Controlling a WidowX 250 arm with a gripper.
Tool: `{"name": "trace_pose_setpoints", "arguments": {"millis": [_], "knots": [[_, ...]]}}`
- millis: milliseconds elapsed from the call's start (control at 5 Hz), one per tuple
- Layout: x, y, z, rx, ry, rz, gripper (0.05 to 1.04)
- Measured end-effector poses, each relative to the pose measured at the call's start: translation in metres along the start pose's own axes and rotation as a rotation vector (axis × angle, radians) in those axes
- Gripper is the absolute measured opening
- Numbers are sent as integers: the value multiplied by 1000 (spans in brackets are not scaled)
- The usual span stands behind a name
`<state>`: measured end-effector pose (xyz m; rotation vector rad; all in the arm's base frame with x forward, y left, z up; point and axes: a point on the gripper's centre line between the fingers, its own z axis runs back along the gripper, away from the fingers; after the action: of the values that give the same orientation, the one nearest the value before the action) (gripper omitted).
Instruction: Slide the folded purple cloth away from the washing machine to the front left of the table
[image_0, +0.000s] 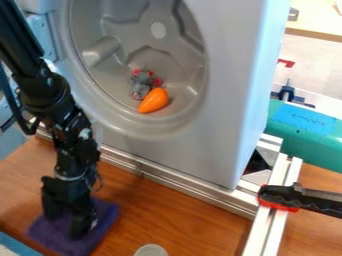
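From where I stand, the black gripper (65, 227) is down at the lower left of the frame, right over the purple cloth (107, 216) that lies on the wooden table (194, 225). Its fingers are parted, with some of the purple showing between them, and nothing looks to be pinched. Whether the tips press on the cloth or hang just above it, I can't tell from here.

I'd call this the point of contact with the cloth: the arm is lined up over it, with no grip on it to be seen. If the cloth is to be taken up, the move calls for the tips to be right down at the fabric and then brought together on a fold. It lies thin and flat, so I'd guess a shallow pinch could slide off, and pressing too hard would meet the table.

Behind, at the top of the frame, the grey machine (230, 75) has a round hollow, and in it a grey plush toy (142, 84) lies against an orange toy carrot (154, 100). A metal rail (180, 187) runs along its foot, and a pale disc (151, 250) sits at the bottom edge, to the right of the cloth.
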<state>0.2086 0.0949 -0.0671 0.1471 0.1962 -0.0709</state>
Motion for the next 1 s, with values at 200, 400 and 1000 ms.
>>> {"name": "trace_pose_setpoints", "arguments": {"millis": [200, 400, 1000], "knots": [[-21, -9, -3, -18, 29, -29, 1001], [-17, -9, 0, -22, -3, -36, 1001], [-1, -1, 79, -11, -236, 12, 1001]]}}
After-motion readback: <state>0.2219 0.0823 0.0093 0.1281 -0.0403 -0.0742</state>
